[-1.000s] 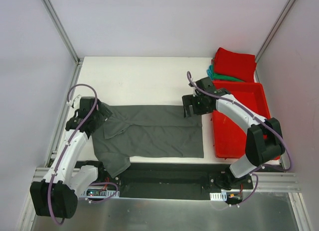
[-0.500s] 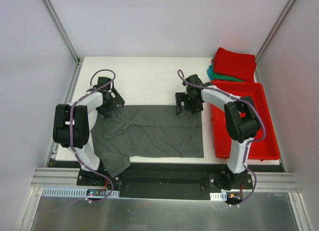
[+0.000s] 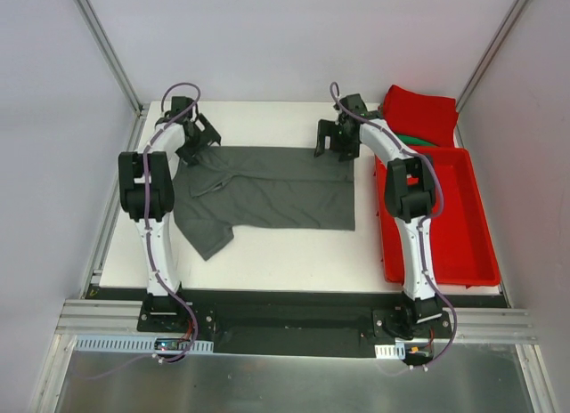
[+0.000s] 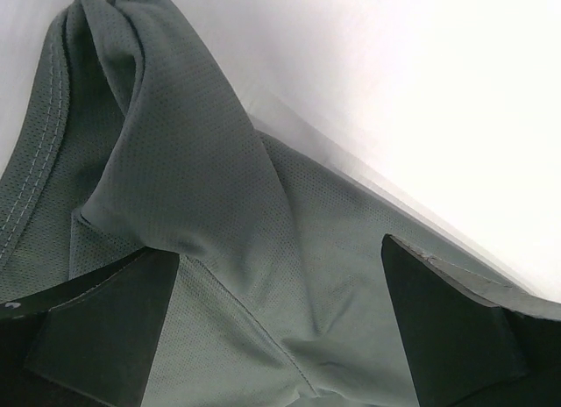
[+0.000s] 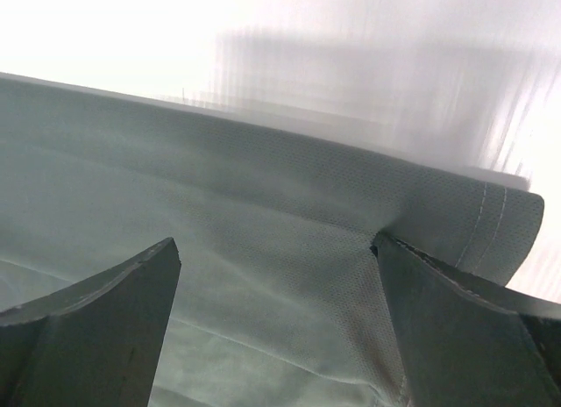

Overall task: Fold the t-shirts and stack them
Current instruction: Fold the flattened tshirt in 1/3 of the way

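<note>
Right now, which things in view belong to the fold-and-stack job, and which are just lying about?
Job:
- dark grey t-shirt, partly folded
- red folded t-shirt
- teal folded t-shirt, under the red one

Lying about:
- red plastic tray

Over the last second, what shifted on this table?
Both arms stretched toward the far edge, and the grey shirt slid with them, away from the near edge. The left pincer and right pincer now sit at its far corners, both open. The red tray and the folded red shirt behind it stayed put.
</note>
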Robot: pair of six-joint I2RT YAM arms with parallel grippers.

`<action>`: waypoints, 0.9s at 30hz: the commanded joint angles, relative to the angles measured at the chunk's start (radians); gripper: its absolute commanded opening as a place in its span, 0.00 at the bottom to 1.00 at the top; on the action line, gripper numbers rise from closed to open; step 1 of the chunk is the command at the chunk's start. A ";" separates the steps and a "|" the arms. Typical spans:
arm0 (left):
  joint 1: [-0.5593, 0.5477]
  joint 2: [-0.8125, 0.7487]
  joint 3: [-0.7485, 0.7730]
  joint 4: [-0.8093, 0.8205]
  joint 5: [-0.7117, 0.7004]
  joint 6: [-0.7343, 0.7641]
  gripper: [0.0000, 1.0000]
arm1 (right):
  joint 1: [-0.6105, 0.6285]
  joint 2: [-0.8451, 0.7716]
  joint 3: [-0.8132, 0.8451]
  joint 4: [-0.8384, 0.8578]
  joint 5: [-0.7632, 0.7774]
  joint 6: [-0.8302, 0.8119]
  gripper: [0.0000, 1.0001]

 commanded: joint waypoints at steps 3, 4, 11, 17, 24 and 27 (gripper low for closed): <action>0.021 0.191 0.274 -0.093 0.037 0.033 0.99 | -0.035 0.188 0.302 -0.110 0.013 -0.051 0.96; 0.024 0.200 0.313 -0.099 0.058 0.038 0.99 | -0.035 0.179 0.307 -0.108 0.008 -0.053 0.96; 0.016 -0.066 0.198 -0.141 0.057 0.084 0.99 | -0.014 -0.118 0.126 -0.118 0.094 -0.117 0.96; 0.016 -0.523 -0.285 -0.148 0.003 0.087 0.99 | 0.051 -0.543 -0.422 0.008 0.176 -0.080 0.96; -0.008 -0.947 -0.854 -0.139 -0.006 -0.033 0.99 | 0.238 -0.916 -0.996 0.249 0.318 0.039 0.96; -0.012 -1.038 -0.976 -0.130 -0.017 -0.047 0.94 | 0.281 -0.982 -1.093 0.303 0.356 0.128 0.96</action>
